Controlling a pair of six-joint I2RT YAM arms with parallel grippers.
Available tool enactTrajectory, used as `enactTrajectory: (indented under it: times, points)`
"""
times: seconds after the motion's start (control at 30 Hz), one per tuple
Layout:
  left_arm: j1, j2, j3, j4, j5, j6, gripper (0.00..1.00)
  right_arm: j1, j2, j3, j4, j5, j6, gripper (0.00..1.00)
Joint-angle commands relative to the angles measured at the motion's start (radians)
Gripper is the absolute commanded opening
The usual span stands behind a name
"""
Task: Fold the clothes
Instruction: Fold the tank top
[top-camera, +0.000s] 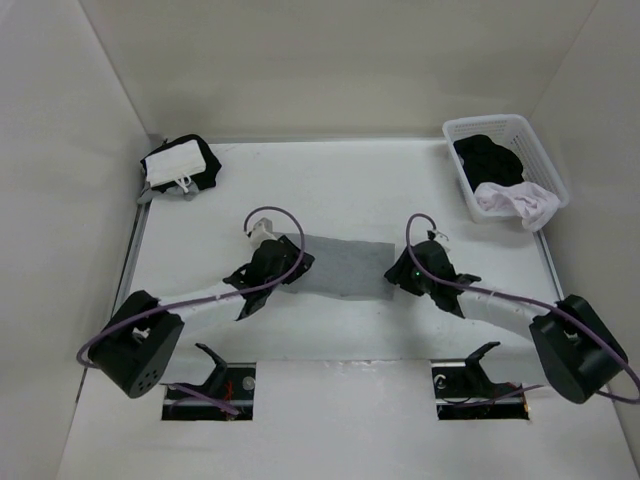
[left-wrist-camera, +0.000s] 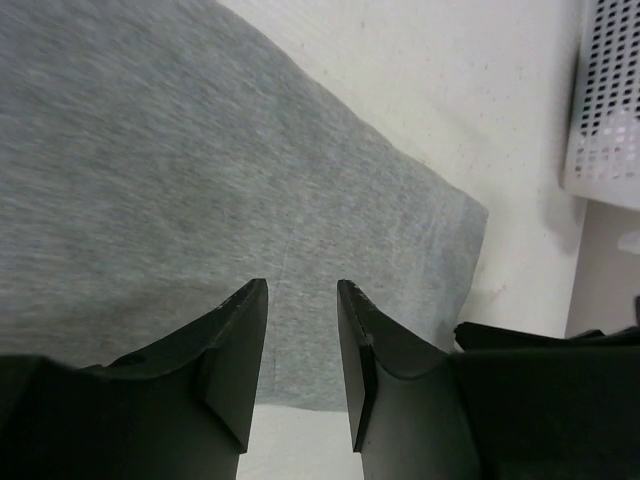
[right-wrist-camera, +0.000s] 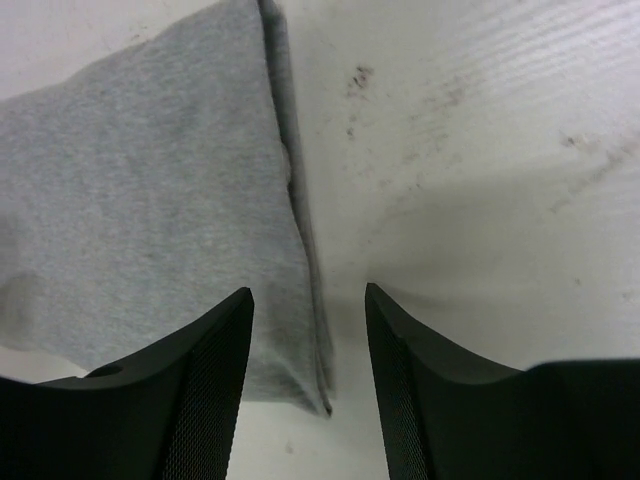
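The grey top (top-camera: 350, 265) lies flat in the middle of the desk (top-camera: 350, 190), folded into a rough rectangle, with one hand at each short end.

The left hand (left-wrist-camera: 300, 290) is at the top's left end. Its fingers stand partly apart over the fabric with nothing between them, and it has hold of nothing. From the wrist view I cannot tell whether the fingertips touch the cloth.

The right hand (right-wrist-camera: 308, 295) is at the top's right end with its fingers partly apart and empty. The top's layered right edge runs under the gap, nearer the hand's left finger, with bare desk under the other finger.

At the far right corner of the desk stands a white lattice basket (top-camera: 545, 170). A black garment (top-camera: 488, 158) is bunched in its far part. A pale garment (top-camera: 520, 203) sits in the near part and spills over the near rim.

At the far left corner, well apart from the top, a small pile (top-camera: 180, 165) of black and white cloth rests on the desk, outside any container.
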Motion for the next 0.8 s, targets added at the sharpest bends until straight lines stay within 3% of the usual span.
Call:
enactTrajectory:
  times: [0.0, 0.13, 0.37, 0.47, 0.63, 0.77]
  points:
    - [0.036, -0.127, -0.024, 0.033, 0.003, 0.02, 0.32, -0.013, 0.098, 0.044, 0.033, -0.082, -0.01, 0.54]
    - [0.081, -0.25, -0.025, -0.028, 0.006, 0.04, 0.32, -0.01, 0.211, 0.037, 0.142, -0.142, 0.028, 0.46]
    - [0.142, -0.428, -0.013, -0.112, 0.038, 0.064, 0.32, -0.016, 0.144, -0.043, 0.237, -0.095, 0.121, 0.04]
    - [0.141, -0.465, 0.002, -0.14, 0.044, 0.069, 0.32, -0.016, 0.02, -0.061, 0.177, -0.062, 0.101, 0.0]
    - [0.133, -0.498, 0.007, -0.163, 0.044, 0.066, 0.32, -0.009, -0.296, 0.017, -0.189, 0.022, 0.001, 0.0]
    - [0.153, -0.55, 0.028, -0.244, 0.039, 0.073, 0.32, 0.097, -0.39, 0.159, -0.367, 0.063, 0.001, 0.0]
